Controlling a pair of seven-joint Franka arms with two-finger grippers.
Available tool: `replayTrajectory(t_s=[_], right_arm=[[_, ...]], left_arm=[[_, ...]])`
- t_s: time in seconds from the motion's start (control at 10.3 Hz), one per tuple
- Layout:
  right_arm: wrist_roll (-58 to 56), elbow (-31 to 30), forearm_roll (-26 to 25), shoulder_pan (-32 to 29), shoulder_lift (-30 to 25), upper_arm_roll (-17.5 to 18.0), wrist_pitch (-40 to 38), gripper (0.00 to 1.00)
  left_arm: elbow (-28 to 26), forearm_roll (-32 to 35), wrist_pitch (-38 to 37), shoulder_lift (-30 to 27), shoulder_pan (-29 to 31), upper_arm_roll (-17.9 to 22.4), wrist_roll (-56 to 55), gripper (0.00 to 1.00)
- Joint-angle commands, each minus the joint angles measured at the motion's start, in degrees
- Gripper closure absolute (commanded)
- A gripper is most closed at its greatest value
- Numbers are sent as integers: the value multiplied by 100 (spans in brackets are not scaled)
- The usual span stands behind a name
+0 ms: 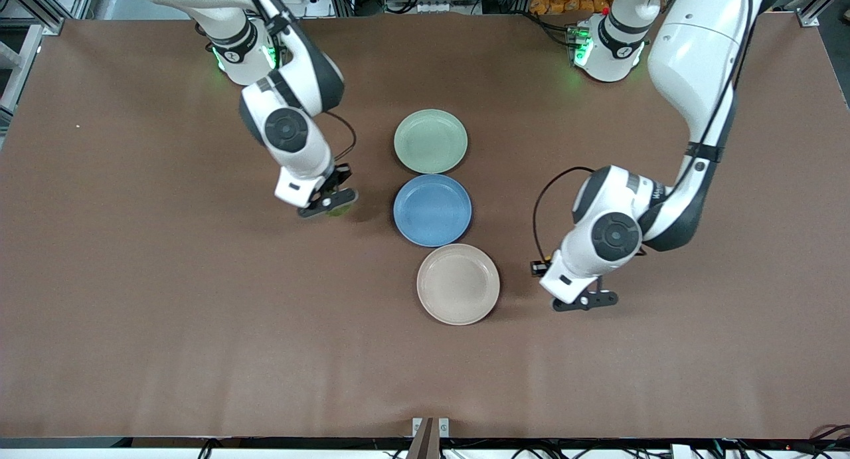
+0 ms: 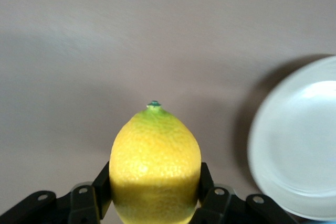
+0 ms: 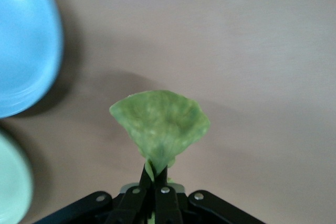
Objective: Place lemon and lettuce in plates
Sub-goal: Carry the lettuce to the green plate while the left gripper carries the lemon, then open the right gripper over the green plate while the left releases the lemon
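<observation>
I log: left gripper [image 2: 152,203] clamps lemon [image 2: 155,163] over table beside beige plate [image 1: 458,283] | right gripper [image 3: 156,192] pinches lettuce [image 3: 160,124] beside blue plate [image 1: 432,209], toward right arm's end | green plate [image 1: 430,141] empty.

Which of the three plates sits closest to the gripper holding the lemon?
The beige-white plate, nearest the front camera in the row, lies beside the left gripper holding the lemon; the others lie farther away.

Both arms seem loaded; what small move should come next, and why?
Probably carry each item sideways over a plate: the left gripper is shut on the lemon beside the beige plate, and the right gripper pinches the lettuce over bare table, not the green plate.
</observation>
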Motion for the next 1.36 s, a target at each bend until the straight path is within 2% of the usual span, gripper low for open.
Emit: replayTrajectory(t_s=[0.0,0.19,0.49,0.88,0.97,1.07,1.17,1.27], right_arm=[[659,52,77,274,299,433,374,100],[1274,131,68,600,616,749,797,100],[1812,158,51,767,731,1207,816,100],[2331,210,16,908,819,1515,842,100],[2428,333,-2,1004,889,1533,860,83],[2438,421,-19,1014,933,1533,860,53],[2429,439,-115,1005,942,1533,860,1],[2438,448,-151,971,934,1533,851,0]], left_arm=[[228,-98,-14,79,-437,-68,-743,100],[247,-81,467,228,-798,-51,-1332,100],[247,-37,1214,466,-1168,19,-1904,100],[265,-46,2436,844,-1625,580,-2310,100],[265,-63,2551,871,-1687,678,-2319,95],[265,-72,2561,871,-1661,688,-2275,30],[247,-29,2570,862,-1687,705,-2240,0],[247,-19,2570,845,-1679,705,-2240,0]])
